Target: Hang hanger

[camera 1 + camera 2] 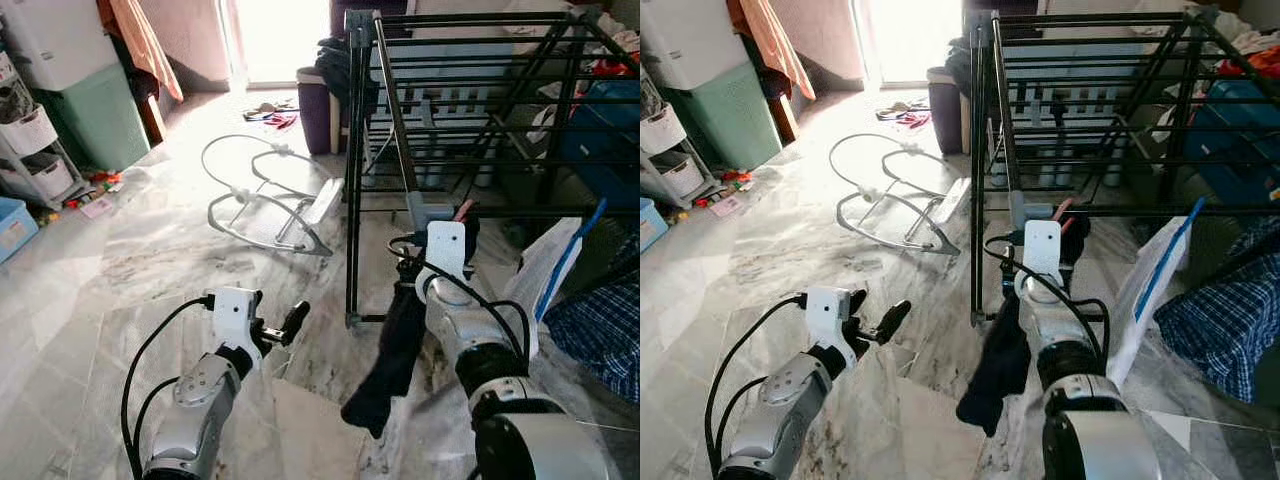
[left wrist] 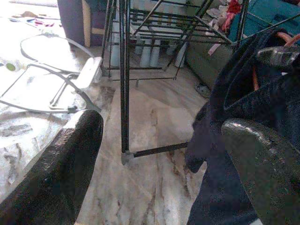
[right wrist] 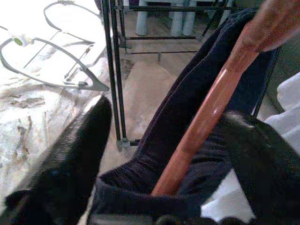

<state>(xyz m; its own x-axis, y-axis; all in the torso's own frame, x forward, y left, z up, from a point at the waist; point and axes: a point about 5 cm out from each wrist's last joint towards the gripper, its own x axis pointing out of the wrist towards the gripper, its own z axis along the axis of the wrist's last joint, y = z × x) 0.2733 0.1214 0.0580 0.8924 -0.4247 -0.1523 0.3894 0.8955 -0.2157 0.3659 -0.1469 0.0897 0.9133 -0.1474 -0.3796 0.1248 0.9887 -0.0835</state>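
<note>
Hanger (image 3: 206, 117) between right jaws (image 3: 164, 154)

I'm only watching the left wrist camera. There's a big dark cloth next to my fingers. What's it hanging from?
Observer: A reddish hanger, carried by the right gripper. The dark cloth droops from it toward the floor.
Kid: Is the hanger up on the rack yet?
Observer: Not yet. The right gripper is about level with the near top rail of the black drying rack.
Kid: Is anything on the far side of that arm?
Observer: Yes, a white bag with a blue strip, and a blue checked cloth past it.
</note>
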